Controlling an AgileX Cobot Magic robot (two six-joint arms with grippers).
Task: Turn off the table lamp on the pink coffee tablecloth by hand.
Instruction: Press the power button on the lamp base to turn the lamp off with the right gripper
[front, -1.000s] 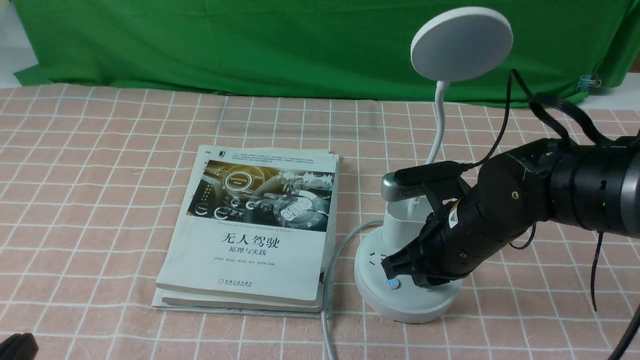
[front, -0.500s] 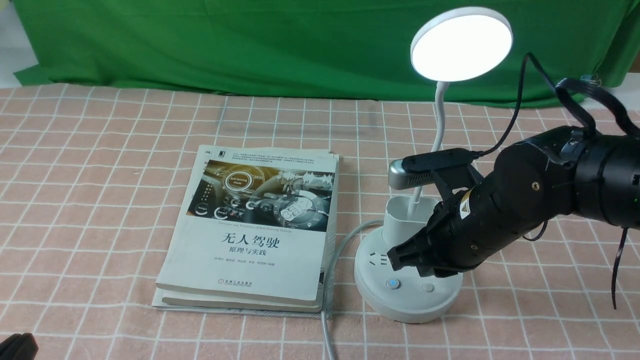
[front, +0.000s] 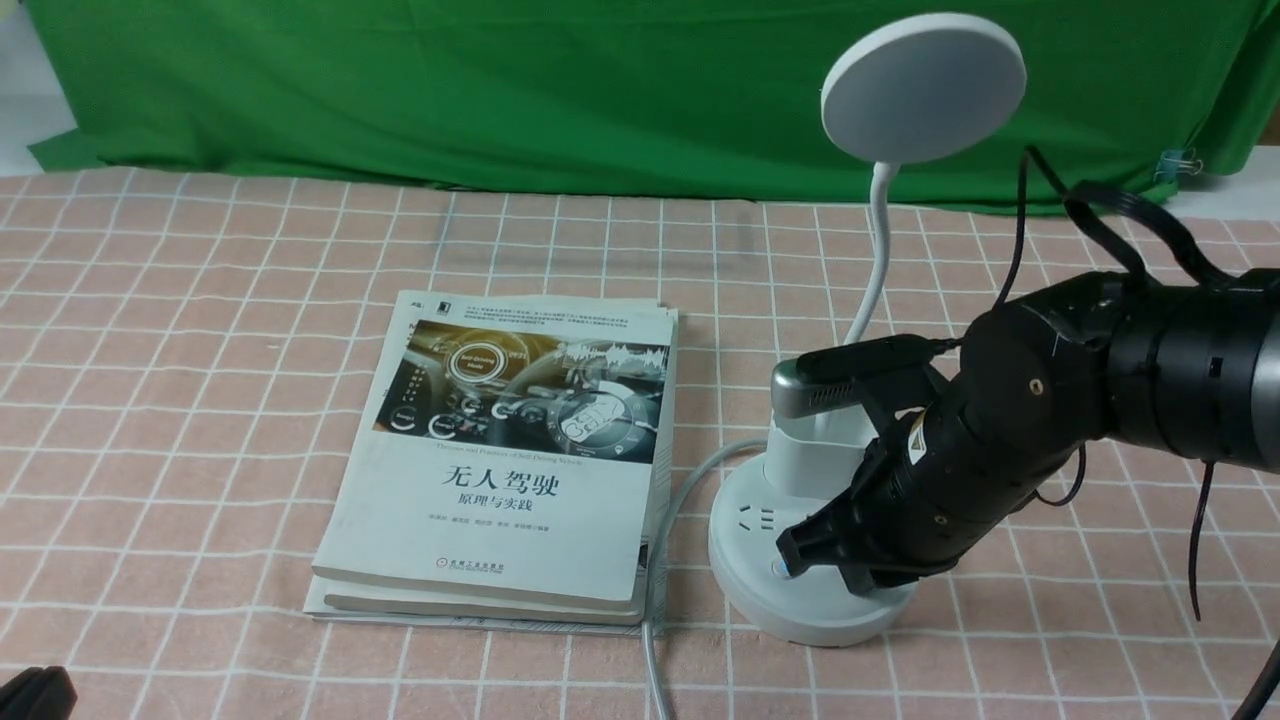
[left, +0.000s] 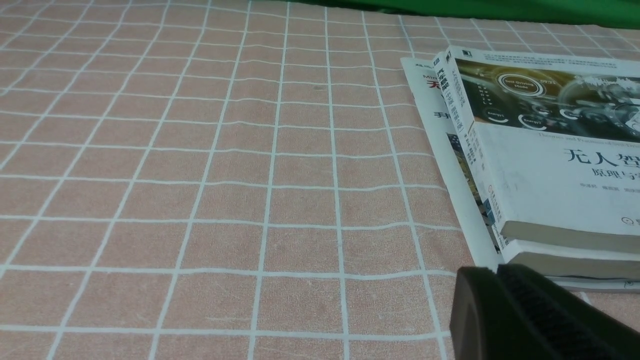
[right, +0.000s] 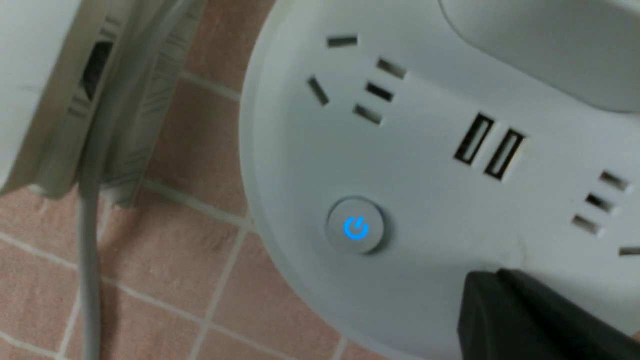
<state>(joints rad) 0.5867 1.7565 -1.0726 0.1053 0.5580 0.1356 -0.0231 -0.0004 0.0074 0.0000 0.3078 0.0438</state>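
Hovering low over the table lamp's base (front: 790, 600), the right claw (right: 492, 272) is keeping its fingers closed together.
The lamp is standing toward the right edge of the pink coffee tablecloth (front: 240, 400), its disc head (front: 920, 90) looking unlit (the blue power symbol (right: 355, 228) is glowing, though), while books (front: 500, 450) are lying beside the base.

Books (front: 500, 500) and cable (front: 690, 490) block lamp base's (front: 800, 610) left side.
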